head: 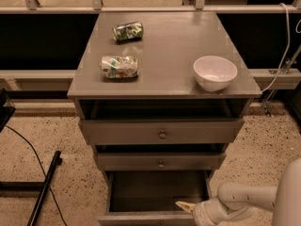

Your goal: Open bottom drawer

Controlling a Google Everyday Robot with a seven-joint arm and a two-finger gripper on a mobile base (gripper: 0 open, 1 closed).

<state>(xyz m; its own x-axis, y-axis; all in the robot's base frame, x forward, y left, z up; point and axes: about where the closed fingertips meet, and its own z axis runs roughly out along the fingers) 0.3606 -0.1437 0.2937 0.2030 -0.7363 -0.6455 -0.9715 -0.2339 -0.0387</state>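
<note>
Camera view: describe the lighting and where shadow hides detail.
Camera view: dim warm light; the white bowl is brightest; shadow fills the open bottom drawer; the gripper, at its front right corner, catches light.

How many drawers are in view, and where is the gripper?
3, stacked: top drawer under the tabletop, middle drawer below it, bottom drawer lowest and open. The gripper is at the bottom drawer's front right corner.

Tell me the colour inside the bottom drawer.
Plain dark grey, per the camera view. The gripper sits at the front right of the bottom drawer.
</note>
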